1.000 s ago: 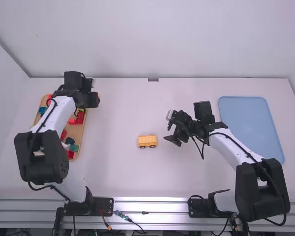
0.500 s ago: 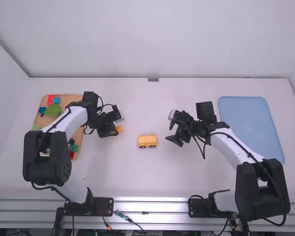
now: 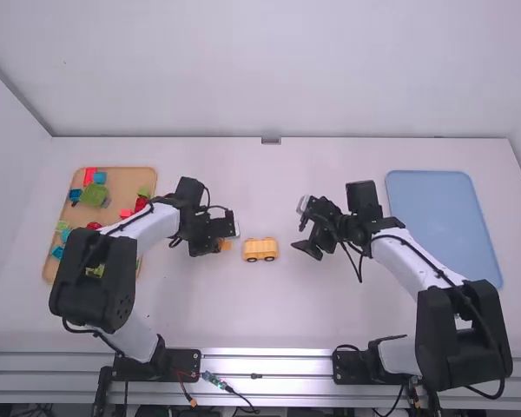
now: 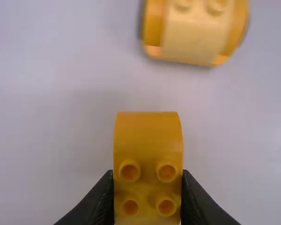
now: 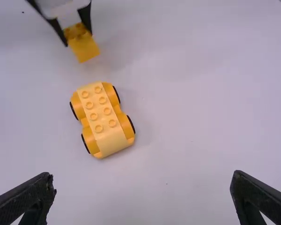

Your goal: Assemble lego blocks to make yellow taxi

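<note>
A white wall backs a white table; clock positions take the high view's upward direction as 12 o'clock, centred on the yellow car base. The base stands upright on its black wheels near mid-table, with two rows of studs on top.

Left gripper: located at 9 o'clock, near the base. Its fingers are closed against opposite sides of a yellow block with studs and a smooth, rounded end. Block and base are apart; the block appears raised off the table, though its height is hard to judge.

Right gripper: located between 2 and 3 o'clock, near the base. Its fingers are spread wide, with nothing between them.

A tan tray lies at 9 to 10 o'clock, well apart from the base, and holds loose coloured blocks. A light blue tray lies near 3 o'clock, also well apart.
</note>
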`<state>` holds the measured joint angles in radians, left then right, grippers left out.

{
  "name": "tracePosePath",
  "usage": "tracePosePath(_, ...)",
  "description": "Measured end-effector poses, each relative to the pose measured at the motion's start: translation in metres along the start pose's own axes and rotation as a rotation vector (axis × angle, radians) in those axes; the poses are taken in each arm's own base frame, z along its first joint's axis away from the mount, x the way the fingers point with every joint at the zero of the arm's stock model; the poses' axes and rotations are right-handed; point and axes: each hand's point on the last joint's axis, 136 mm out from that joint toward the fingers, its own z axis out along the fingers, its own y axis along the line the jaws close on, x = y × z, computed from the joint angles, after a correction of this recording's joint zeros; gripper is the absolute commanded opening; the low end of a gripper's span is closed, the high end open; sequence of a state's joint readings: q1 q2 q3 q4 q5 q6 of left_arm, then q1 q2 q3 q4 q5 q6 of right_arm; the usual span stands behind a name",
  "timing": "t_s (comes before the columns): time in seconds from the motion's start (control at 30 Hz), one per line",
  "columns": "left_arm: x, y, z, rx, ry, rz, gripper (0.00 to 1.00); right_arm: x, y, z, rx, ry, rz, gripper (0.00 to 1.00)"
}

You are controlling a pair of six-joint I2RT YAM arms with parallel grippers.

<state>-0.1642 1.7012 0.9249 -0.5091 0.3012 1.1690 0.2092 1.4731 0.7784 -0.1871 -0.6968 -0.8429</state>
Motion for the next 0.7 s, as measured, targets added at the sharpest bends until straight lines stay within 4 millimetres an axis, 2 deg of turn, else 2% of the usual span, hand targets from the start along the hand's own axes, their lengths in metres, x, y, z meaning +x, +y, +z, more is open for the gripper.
tracePosePath(0.13, 0.014, -0.016, 0.009, 0.035, 0.034, 0.043, 0.01, 0.002, -0.001, -0.002, 0.002, 0.002, 0.010, 0.99)
tracePosePath(0.3, 0.018, -0.013, 0.018, -0.011, 0.021, 0.087, 0.02, 0.001, -0.003, -0.004, 0.003, -0.011, 0.014, 0.99)
tracePosePath(0.33, 0.018, -0.011, 0.020, -0.022, 0.016, 0.094, 0.05, 0.001, -0.003, -0.004, 0.001, -0.012, 0.017, 0.99)
tracePosePath(0.37, 0.018, -0.010, 0.021, -0.029, 0.014, 0.096, 0.20, 0.001, -0.003, -0.004, 0.000, -0.013, 0.016, 0.99)
tracePosePath(0.4, 0.017, -0.009, 0.022, -0.039, 0.007, 0.096, 0.65, 0.001, -0.002, -0.004, -0.001, -0.013, 0.015, 0.99)
tracePosePath(0.43, 0.016, -0.007, 0.022, -0.050, 0.002, 0.094, 0.99, 0.001, -0.002, -0.004, -0.002, -0.013, 0.019, 0.99)
tracePosePath(0.7, 0.016, -0.010, 0.017, -0.015, 0.015, 0.009, 0.99, 0.001, -0.002, -0.004, -0.004, -0.016, 0.018, 0.99)
